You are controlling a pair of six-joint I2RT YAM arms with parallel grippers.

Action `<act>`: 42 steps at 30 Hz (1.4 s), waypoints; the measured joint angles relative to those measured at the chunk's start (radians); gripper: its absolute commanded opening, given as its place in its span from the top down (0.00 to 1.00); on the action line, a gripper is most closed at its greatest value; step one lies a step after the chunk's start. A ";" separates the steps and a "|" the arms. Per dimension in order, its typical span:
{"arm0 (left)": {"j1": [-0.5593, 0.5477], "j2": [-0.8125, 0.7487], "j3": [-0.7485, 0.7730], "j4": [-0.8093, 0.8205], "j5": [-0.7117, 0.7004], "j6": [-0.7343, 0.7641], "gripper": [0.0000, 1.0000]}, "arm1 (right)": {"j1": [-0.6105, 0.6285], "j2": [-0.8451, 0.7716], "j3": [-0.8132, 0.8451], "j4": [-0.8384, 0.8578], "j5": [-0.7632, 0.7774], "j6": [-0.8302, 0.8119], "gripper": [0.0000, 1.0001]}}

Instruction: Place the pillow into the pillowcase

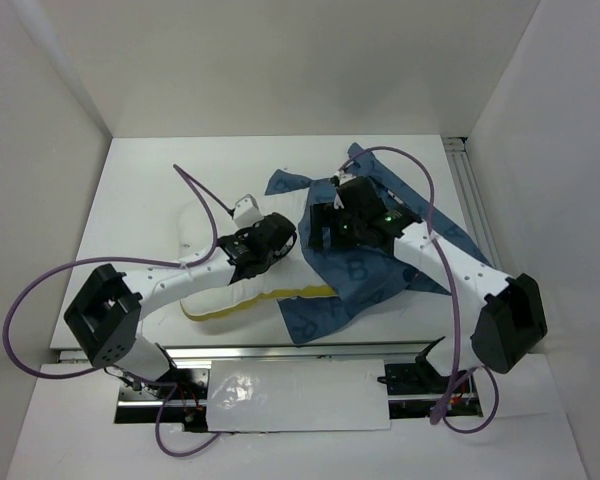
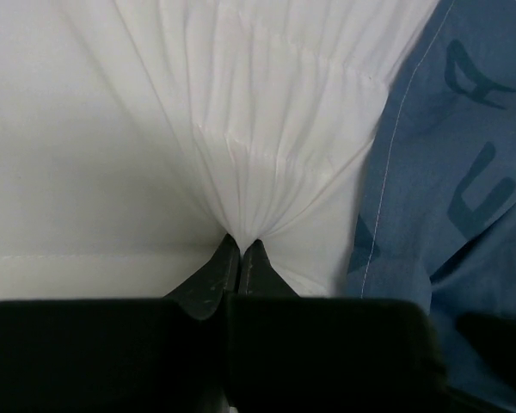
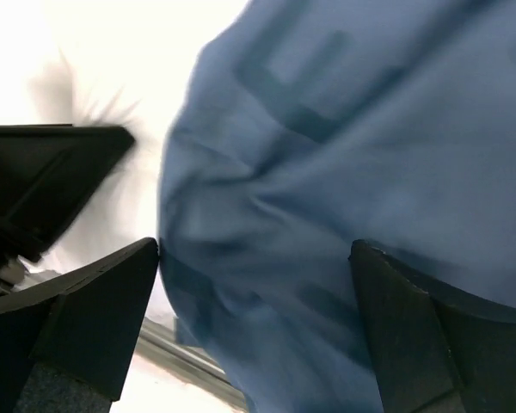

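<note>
Left jaws clench a gathered pleat of the plump white rectangular pillow [image 2: 258, 129], which lies long axis left-to-right against the left side of the dark blue letter-printed fabric pillowcase [image 3: 344, 172]. Right jaws stand released, pillowcase cloth bulging between them.

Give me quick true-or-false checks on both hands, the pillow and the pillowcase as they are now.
1. The left hand is pinched shut on the pillow. True.
2. The right hand is clamped on the pillowcase. False: it is wide open, with the blue cloth loose in front of it.
3. The pillow is wholly inside the pillowcase. False: in the top view much of the white pillow lies bare on the left.
4. The pillow has a yellow trim along its near edge. True.
</note>
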 measured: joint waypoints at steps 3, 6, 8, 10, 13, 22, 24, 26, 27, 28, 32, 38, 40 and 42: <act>0.000 0.002 0.000 0.000 0.014 0.026 0.78 | 0.005 -0.076 -0.005 -0.042 0.094 -0.007 0.00; 0.001 0.006 0.011 -0.008 0.054 0.087 0.41 | 0.014 -0.188 -0.006 -0.084 0.180 -0.010 0.00; 0.001 0.003 0.015 0.009 0.097 0.140 0.08 | 0.014 -0.248 -0.006 -0.096 0.237 -0.013 0.00; 0.000 -0.003 0.015 0.019 0.137 0.171 0.00 | 0.009 -0.276 -0.001 -0.101 0.283 -0.016 0.00; 0.000 -0.053 0.003 -0.010 0.156 0.219 0.00 | -0.013 -0.225 0.043 -0.106 0.330 -0.029 0.00; 0.109 -0.097 0.124 -0.084 0.081 0.327 0.00 | -0.107 0.291 0.456 -0.088 0.276 -0.151 0.17; 0.177 -0.044 0.182 -0.083 0.103 0.354 0.00 | -0.114 0.399 0.555 -0.090 0.262 -0.172 0.19; 0.234 0.029 0.241 -0.083 0.126 0.379 0.00 | -0.121 0.503 0.658 -0.105 0.244 -0.192 0.19; 0.259 0.069 0.269 -0.083 0.140 0.391 0.00 | -0.124 0.557 0.704 -0.107 0.236 -0.198 0.21; 0.277 0.109 0.290 -0.084 0.151 0.398 0.00 | -0.126 0.588 0.728 -0.109 0.230 -0.203 0.23; 0.300 0.251 0.331 -0.089 0.196 0.430 0.00 | -0.134 0.681 0.761 -0.137 0.204 -0.216 0.29; 0.267 0.406 0.411 -0.138 0.187 0.463 0.21 | -0.160 0.705 0.743 -0.163 0.180 -0.224 0.74; 0.264 0.428 0.437 -0.142 0.189 0.465 0.58 | -0.174 0.704 0.739 -0.164 0.184 -0.219 0.87; 0.263 0.441 0.451 -0.137 0.199 0.468 0.94 | -0.190 0.704 0.734 -0.164 0.189 -0.209 1.00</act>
